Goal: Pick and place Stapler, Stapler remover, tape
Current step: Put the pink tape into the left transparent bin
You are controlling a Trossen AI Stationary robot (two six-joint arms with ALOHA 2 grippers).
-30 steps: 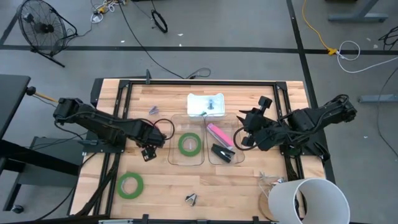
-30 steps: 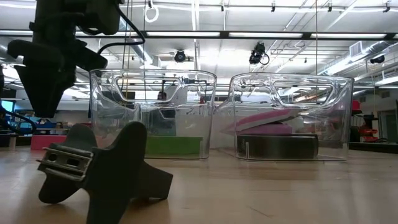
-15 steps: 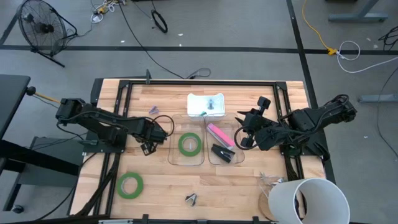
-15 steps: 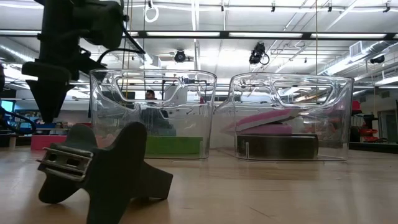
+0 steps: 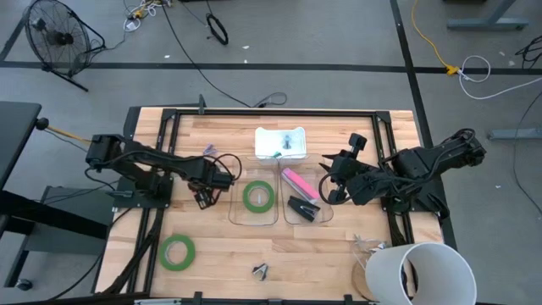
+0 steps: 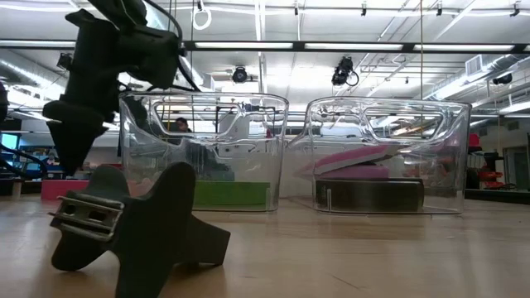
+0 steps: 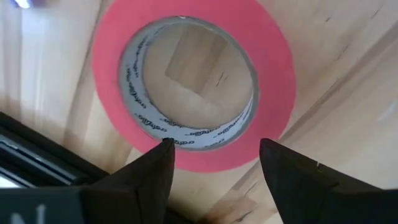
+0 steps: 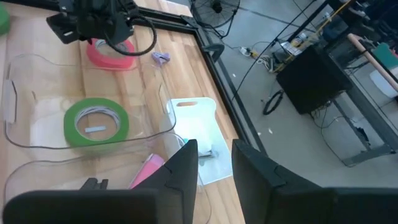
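Observation:
A red tape roll (image 7: 193, 81) lies flat on the wooden table just left of the clear bins; it also shows in the right wrist view (image 8: 109, 55). My left gripper (image 7: 214, 149) is open and hovers over the roll's rim (image 5: 206, 188), pointing down. A green tape roll (image 5: 258, 196) lies in the left clear bin. A pink stapler (image 5: 298, 182) and a black stapler (image 5: 302, 208) lie in the right clear bin. My right gripper (image 5: 330, 185) is mostly shut and empty, hovering at the right bin's right side.
A second green tape roll (image 5: 178, 252) and a dark staple remover (image 5: 261, 270) lie near the front edge. A purple staple remover (image 5: 209, 150) and a white tray (image 5: 280, 141) sit farther back. A white bucket (image 5: 419, 273) stands at the front right corner.
My left gripper has moved toward the table's far edge and a little to the right, over the red tape roll, and has tipped as it went. Its fingers stay open. My right arm has kept still.

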